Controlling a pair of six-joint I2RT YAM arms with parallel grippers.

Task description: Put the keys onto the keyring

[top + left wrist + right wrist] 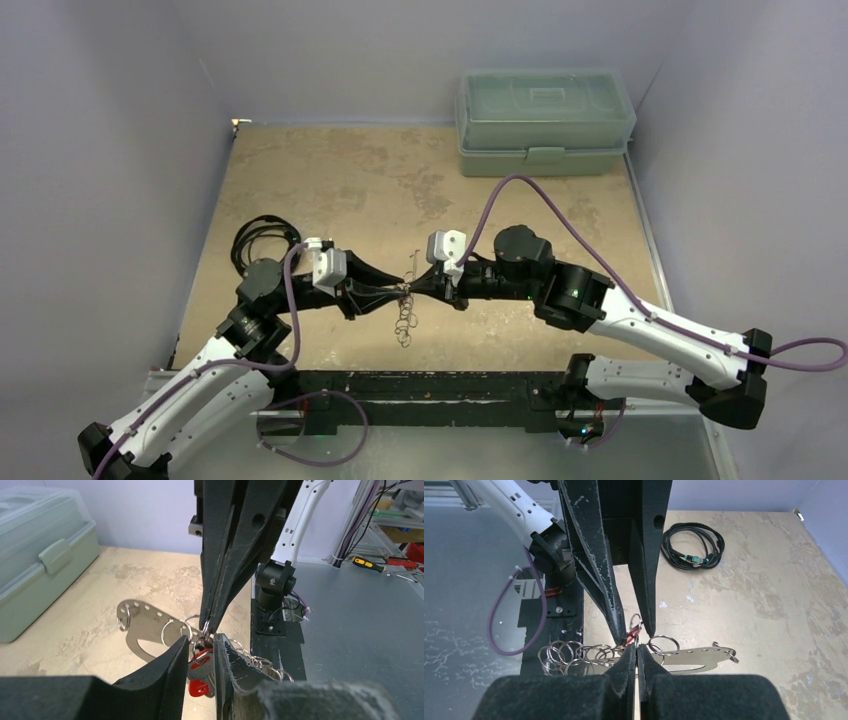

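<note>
Both grippers meet above the middle of the table. My left gripper (392,293) (201,647) is closing on the small silver key with the red head (201,659), also seen in the right wrist view (631,636). My right gripper (424,290) (637,651) is shut on one thin wire ring of the keyring (404,322). That ring passes through the key's head. The keyring's flat pale metal loop with holes (137,625) (696,655) hangs level behind the fingers. Several loose wire rings (569,655) dangle from it toward the table's near edge.
A green lidded toolbox (545,120) (35,555) stands at the back right. A coiled black cable (262,240) (691,545) lies at the left, behind the left arm. The black base bar (430,385) runs along the near edge. Grey walls enclose the table.
</note>
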